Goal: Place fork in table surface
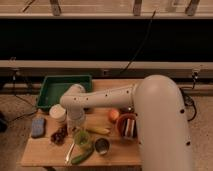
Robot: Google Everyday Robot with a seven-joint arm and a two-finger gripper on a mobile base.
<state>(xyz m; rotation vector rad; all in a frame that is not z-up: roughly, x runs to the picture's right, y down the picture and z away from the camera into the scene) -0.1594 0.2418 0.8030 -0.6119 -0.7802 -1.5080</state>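
Fork (70,151) is looking light, stiff, slippery, wanting a mid-handle pinch; gripper (76,124) is hanging nearby, grip state unclear

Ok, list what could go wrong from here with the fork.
1. The gripper hangs low in a crowded spot, close to the white cup and the green cup. A sideways move may well knock one over.
2. The fork appears to lie near the front edge of the table, beside the cucumber. A nudge could send it off the edge.
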